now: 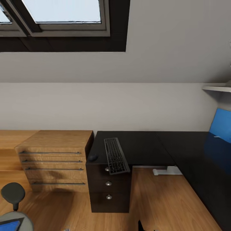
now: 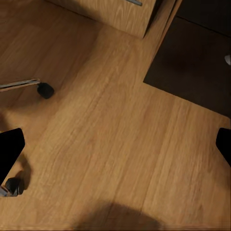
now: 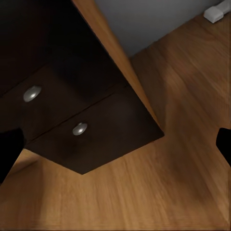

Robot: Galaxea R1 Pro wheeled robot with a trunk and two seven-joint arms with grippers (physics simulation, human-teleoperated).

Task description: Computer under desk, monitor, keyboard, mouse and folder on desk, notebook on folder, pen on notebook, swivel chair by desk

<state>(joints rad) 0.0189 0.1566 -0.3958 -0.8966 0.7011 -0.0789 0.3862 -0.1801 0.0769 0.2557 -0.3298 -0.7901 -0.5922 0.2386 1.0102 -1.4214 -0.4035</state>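
The glossy black desk (image 1: 144, 146) runs from the centre to the right, with its blue back panel (image 1: 221, 123) at the far right. The keyboard (image 1: 115, 156) lies on the desk's left end, its near end jutting over the front edge. The small dark mouse (image 1: 93, 157) sits at the desk's left corner, beside the keyboard. At the lower left is the swivel chair (image 1: 12, 193), with the blue folder (image 1: 9, 225) on its seat. My left gripper (image 2: 115, 147) hangs open over bare floor. My right gripper (image 3: 115, 147) is open in front of the desk's dark drawers (image 3: 86, 130).
A light wooden drawer chest (image 1: 54, 160) stands against the desk's left side. The dark drawer unit (image 1: 109, 189) sits under the keyboard. A white desk foot (image 1: 166, 171) rests on the wooden floor. Chair casters (image 2: 45, 90) are near the left gripper. A shelf (image 1: 218, 87) juts out at the right.
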